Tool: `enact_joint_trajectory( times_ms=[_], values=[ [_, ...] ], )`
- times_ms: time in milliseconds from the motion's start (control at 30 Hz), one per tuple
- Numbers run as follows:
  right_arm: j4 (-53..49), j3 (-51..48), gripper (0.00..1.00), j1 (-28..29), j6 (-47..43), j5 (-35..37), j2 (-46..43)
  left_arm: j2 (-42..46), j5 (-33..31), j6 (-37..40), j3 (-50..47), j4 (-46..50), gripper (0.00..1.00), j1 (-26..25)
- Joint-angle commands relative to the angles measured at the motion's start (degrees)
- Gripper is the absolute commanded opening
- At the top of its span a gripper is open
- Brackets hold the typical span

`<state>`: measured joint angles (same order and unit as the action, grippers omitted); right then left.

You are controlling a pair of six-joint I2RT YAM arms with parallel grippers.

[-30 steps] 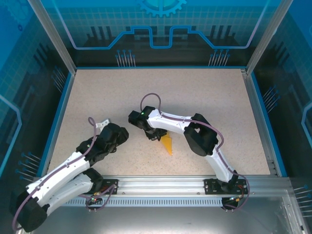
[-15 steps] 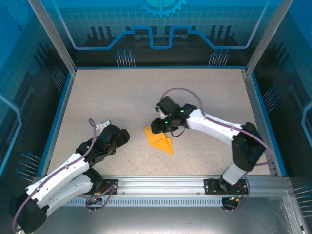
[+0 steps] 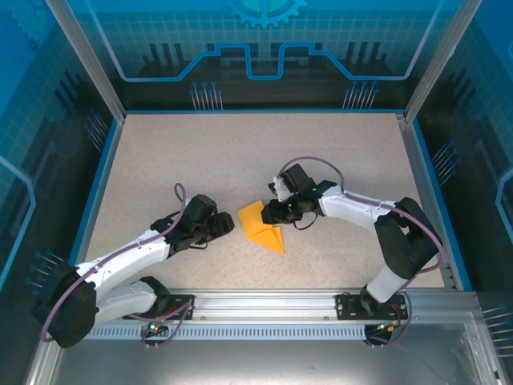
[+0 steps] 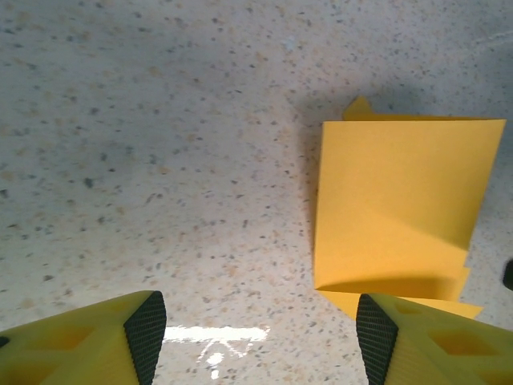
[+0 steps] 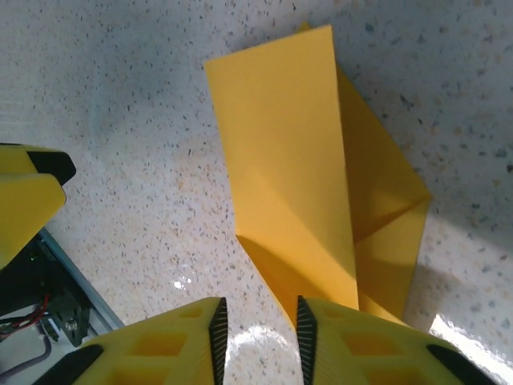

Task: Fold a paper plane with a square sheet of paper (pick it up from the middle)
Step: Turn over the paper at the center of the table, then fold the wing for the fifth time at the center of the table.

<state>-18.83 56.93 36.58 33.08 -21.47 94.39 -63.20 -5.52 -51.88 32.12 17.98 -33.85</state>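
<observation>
From above, the orange-yellow paper [image 3: 261, 226] lies partly folded on the speckled bench [image 3: 200, 160], near its front edge and between my two arms. My left hand [image 3: 227, 227] sits just beside the paper's left edge. My right hand [image 3: 268, 213] is low at its upper right corner.

On my left wrist camera, my left hand [image 4: 260, 333] is released. Its jaws are spread wide over bare bench with nothing between them. The paper [image 4: 401, 208] lies ahead and to the right, a flat flap over lower layers that peek out at its near edge.

On my right wrist camera, my right hand [image 5: 258, 337] stands narrowly parted and grasps nothing, with bench showing in the gap. The paper [image 5: 288, 184] lies just ahead, a long flap over triangular layers, and its near corner runs under one finger [image 5: 361, 345].
</observation>
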Motion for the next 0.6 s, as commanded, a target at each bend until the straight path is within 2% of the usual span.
enact_joint_trajectory(
  times_ms=[0, 100, 200, 300, 400, 500, 567],
  values=[
    [1.2, 1.2, 0.34, -1.3, -0.3, 1.1, 2.9, -1.2, 3.0, 1.3, 2.4, -1.5, 0.68, 0.4],
    [-0.2, 3.6, 0.4, -2.2, -0.8, 2.7, 6.1, -2.1, 3.4, 1.1, 2.9, -1.6, 0.68, 0.4],
    [-0.4, 4.7, 0.41, -2.4, -1.1, 4.1, 7.1, -2.9, 3.7, 0.9, 3.2, -1.4, 0.68, 0.4],
    [-0.3, 5.3, 0.42, -3.0, -1.8, 2.6, 8.2, -3.5, 3.8, 0.6, 3.3, -1.3, 0.68, 0.4],
    [0.0, 5.8, 0.41, -3.6, -2.1, 1.6, 9.9, -4.0, 3.8, 0.4, 3.4, -1.4, 0.68, 0.4],
    [0.8, 5.4, 0.33, -4.6, -1.6, 1.0, 11.2, -4.8, 4.0, 0.5, 3.9, -1.4, 0.67, 0.4],
    [2.4, 4.4, 0.32, -5.4, -0.9, -0.1, 11.6, -5.2, 4.1, 0.5, 4.3, -1.2, 0.67, 0.3]
  ],
)
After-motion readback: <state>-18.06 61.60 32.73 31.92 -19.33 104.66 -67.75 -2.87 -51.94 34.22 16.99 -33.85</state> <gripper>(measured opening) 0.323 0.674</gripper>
